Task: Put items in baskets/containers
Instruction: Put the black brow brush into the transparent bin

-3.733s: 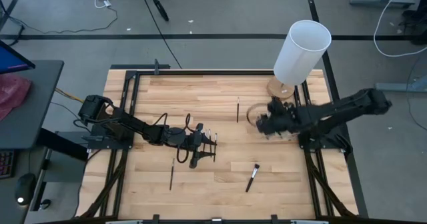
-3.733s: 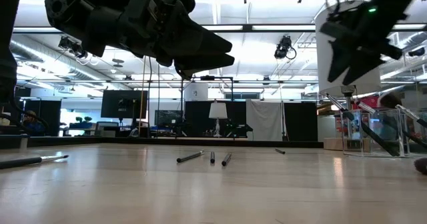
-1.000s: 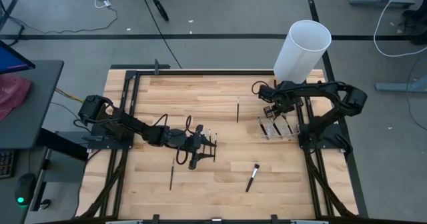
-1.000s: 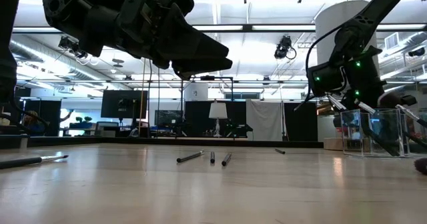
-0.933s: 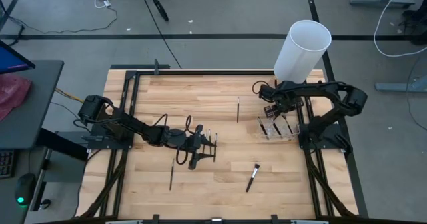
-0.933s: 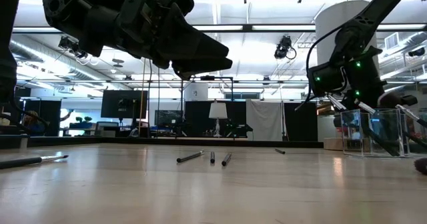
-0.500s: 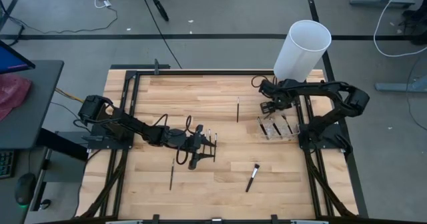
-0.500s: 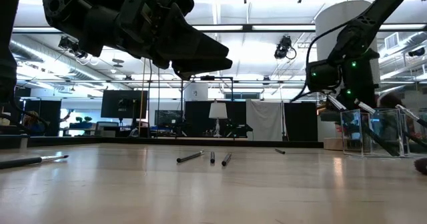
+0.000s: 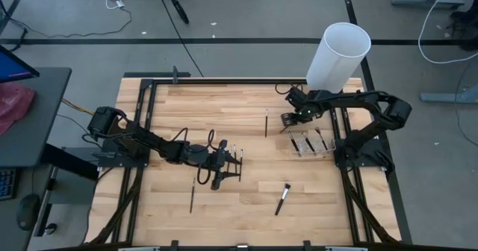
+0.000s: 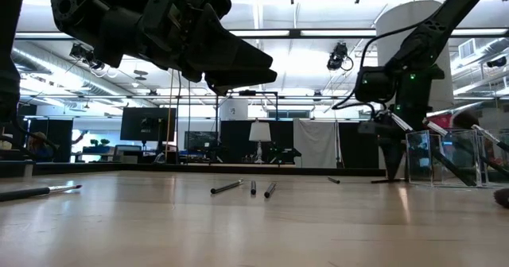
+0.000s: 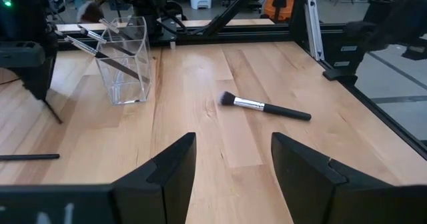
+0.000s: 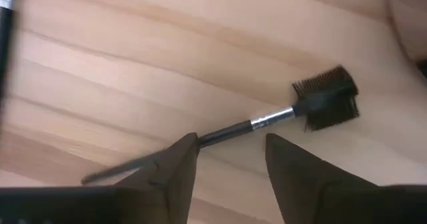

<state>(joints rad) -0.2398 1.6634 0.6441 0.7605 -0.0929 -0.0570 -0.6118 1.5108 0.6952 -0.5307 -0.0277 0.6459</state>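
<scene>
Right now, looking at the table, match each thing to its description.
Things:
1. white cylinder
2. clear holder
3. fluffy brush
4. comb brush

Descriptions:
A. lies flat on bare wood, with a silver band and a puffy tip
B. stands tall on a round wooden base
C. has brushes leaning inside it
D. lies on the wood right in front of the right gripper, whose fingers are open

Pairs: 1-B, 2-C, 3-A, 4-D
</scene>
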